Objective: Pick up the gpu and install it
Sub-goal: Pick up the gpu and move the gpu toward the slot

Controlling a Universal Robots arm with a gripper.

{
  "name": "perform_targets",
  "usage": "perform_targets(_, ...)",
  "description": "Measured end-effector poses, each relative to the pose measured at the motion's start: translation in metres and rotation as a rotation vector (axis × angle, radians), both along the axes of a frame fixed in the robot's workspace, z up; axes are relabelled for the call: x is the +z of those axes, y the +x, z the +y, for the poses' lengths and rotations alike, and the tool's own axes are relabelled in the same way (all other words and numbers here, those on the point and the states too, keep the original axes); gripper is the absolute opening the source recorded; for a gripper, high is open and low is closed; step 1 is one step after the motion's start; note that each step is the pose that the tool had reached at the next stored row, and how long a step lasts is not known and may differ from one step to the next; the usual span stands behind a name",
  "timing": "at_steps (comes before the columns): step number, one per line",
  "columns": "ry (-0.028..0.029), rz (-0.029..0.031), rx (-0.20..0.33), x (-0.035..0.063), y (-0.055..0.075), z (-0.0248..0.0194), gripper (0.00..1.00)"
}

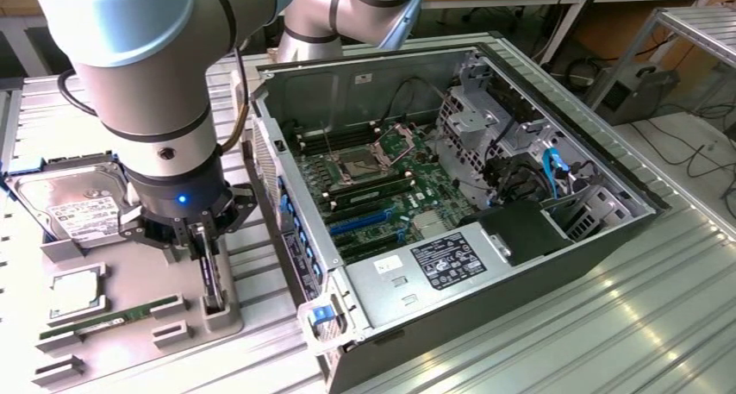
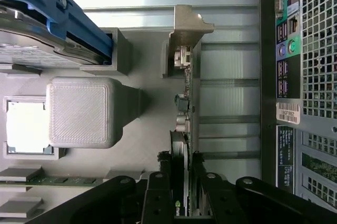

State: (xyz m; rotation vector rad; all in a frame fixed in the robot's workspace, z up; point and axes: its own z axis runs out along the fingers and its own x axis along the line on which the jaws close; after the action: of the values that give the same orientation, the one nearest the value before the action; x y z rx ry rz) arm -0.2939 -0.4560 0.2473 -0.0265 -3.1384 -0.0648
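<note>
The gpu stands on edge in a slot of the grey holder tray, to the exterior view's left of the open computer case. In the wrist view the gpu shows edge-on as a thin dark card, with its silver bracket at the end away from the gripper. My gripper is down over the card. Its black fingers press against both faces of the card, so the gripper is shut on it. The card still sits in the holder.
On the same tray lie a silver hard drive with a white label, a square processor and a green memory stick. The motherboard's blue slots lie inside the case. The case's rear panel is close beside the card.
</note>
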Motion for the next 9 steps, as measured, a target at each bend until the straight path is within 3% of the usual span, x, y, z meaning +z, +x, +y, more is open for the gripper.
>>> perform_targets(9, 0.0000, -0.0022, 0.025, 0.0000, 0.0000, 0.0000, 0.26)
